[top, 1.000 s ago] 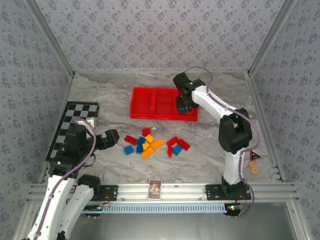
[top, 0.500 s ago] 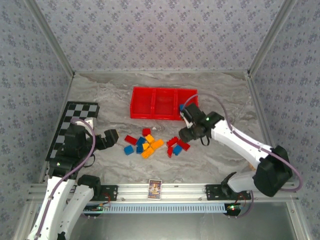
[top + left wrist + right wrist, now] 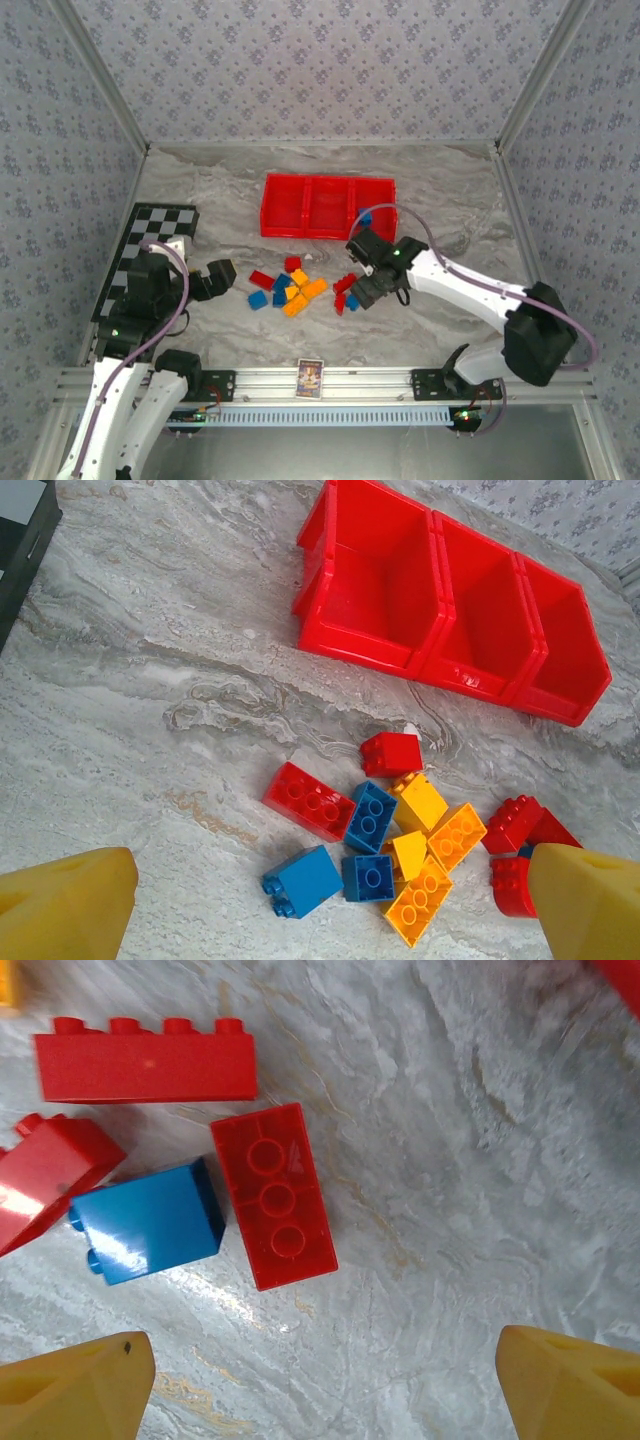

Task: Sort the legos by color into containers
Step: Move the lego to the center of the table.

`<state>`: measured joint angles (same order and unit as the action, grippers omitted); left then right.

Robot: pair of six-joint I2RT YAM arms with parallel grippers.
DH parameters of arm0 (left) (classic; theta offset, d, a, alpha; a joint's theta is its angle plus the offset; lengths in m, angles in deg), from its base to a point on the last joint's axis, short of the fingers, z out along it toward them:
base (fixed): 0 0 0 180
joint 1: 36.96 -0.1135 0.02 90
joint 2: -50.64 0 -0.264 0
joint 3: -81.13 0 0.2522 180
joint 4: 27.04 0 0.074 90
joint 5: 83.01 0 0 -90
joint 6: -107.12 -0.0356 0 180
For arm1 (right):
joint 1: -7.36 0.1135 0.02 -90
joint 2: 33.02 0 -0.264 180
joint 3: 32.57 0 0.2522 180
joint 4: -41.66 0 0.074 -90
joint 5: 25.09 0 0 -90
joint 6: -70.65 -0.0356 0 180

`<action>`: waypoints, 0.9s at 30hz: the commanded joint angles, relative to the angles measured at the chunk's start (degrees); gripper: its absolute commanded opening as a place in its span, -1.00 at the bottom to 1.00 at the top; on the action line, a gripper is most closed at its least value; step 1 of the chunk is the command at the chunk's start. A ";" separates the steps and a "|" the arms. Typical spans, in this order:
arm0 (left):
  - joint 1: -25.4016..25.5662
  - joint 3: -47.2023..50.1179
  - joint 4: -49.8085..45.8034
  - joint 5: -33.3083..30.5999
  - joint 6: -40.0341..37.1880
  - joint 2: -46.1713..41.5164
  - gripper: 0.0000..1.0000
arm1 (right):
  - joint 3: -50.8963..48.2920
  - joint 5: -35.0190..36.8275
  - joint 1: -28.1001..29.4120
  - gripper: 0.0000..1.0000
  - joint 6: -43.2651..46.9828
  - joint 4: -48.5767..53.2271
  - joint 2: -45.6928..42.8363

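The legos [image 3: 295,290] lie in a loose pile of red, blue and orange-yellow bricks mid-table, in front of the red three-compartment tray [image 3: 268,205]. One blue brick [image 3: 365,217] rests in the tray's right compartment. My right gripper [image 3: 362,290] hovers open over the pile's right end; in its wrist view an upturned red brick [image 3: 272,1195], a blue brick [image 3: 150,1222] and a long red brick [image 3: 145,1057] lie ahead of the empty gripper [image 3: 325,1390]. My left gripper [image 3: 222,275] is open, left of the pile [image 3: 400,845], looking toward the tray [image 3: 350,645].
A black-and-white checkered board [image 3: 150,250] lies at the left edge beside the left arm. A small printed card [image 3: 309,377] sits on the front rail. Patterned walls close in the table on three sides. Bare marbled surface lies right of the pile.
The right arm swung from the tray's right compartment down to the pile's right end, leaving a blue brick in that compartment. The left arm barely moved.
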<state>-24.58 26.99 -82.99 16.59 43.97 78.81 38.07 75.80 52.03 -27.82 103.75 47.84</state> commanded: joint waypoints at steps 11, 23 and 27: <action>-0.34 0.39 1.27 -0.18 -0.57 0.49 0.99 | -2.56 -5.51 -3.08 0.76 -13.60 1.77 2.25; -0.34 0.40 1.24 -0.18 -0.51 0.57 1.00 | -4.03 -6.44 -3.34 0.78 -13.12 -2.34 7.91; -0.34 0.43 1.32 -0.05 -0.50 0.67 1.00 | -3.35 -7.08 -3.30 0.78 -12.90 -3.20 9.59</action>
<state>-24.58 27.14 -82.97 16.61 43.97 79.31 34.64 69.55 48.75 -40.36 101.35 56.21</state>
